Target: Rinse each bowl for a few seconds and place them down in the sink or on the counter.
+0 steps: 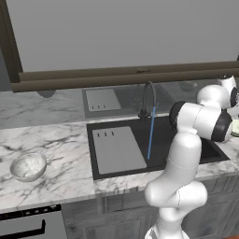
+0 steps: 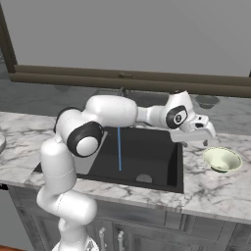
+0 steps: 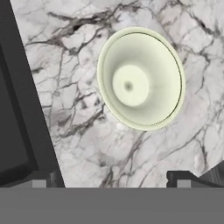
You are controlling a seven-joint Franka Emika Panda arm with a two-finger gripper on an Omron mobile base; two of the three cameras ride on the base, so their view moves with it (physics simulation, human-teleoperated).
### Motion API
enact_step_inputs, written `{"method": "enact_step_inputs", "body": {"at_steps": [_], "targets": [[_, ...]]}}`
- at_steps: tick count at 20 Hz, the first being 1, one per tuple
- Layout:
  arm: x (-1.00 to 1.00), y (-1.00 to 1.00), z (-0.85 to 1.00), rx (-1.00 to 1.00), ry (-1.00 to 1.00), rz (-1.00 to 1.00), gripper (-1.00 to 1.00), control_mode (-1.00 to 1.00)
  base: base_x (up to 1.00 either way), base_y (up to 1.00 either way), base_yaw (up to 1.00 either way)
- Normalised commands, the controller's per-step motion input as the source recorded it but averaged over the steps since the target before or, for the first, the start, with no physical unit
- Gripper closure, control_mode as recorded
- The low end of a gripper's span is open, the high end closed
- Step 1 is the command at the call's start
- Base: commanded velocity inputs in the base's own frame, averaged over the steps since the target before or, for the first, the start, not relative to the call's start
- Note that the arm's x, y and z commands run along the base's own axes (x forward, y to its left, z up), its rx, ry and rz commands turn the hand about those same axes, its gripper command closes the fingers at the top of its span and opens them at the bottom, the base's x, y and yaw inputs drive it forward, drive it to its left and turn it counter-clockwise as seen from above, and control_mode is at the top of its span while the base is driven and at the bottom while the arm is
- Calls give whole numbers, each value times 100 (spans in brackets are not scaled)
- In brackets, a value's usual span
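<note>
The cream bowl (image 2: 222, 160) with a greenish inside stands upright on the counter (image 2: 211, 188) right of the sink (image 2: 147, 152). In the hand view this bowl (image 3: 140, 78) lies ahead of the open gripper (image 3: 111, 179), with nothing between the fingers. The gripper (image 2: 196, 142) hovers over the marble between the sink's right rim and the bowl, a little above it. The speckled grey-white bowl (image 1: 29, 166) rests on the counter (image 1: 60, 140) far left of the sink (image 1: 163, 135). A thin stream of water (image 1: 151, 133) runs from the dark arched tap (image 1: 148, 98) into the basin.
A flat grey slotted panel (image 1: 116, 149) covers the left part of the basin. A dark brown ledge (image 1: 116, 77) runs behind the counter under the window. A dark appliance front (image 1: 28, 224) sits below the counter at the left. The sink's black rim (image 3: 13, 109) is close beside the gripper.
</note>
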Motion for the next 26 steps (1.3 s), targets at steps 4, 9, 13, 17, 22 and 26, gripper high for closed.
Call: {"method": "enact_step_inputs", "body": {"at_steps": [4,9,13,17,22,26], "targets": [[0,0,-9,0,0,2,-100,-100,0,0,0],[0,-4,-9,0,0,1,-100,-100,0,0,0],[0,-12,-11,0,0,1,-100,-100,0,0,0],[0,-9,-12,0,0,0,-100,-100,0,0,0],[0,-10,-13,0,0,2,-100,-100,0,0,0],[0,-3,-13,0,-2,3,-100,-100,0,0,0]]}}
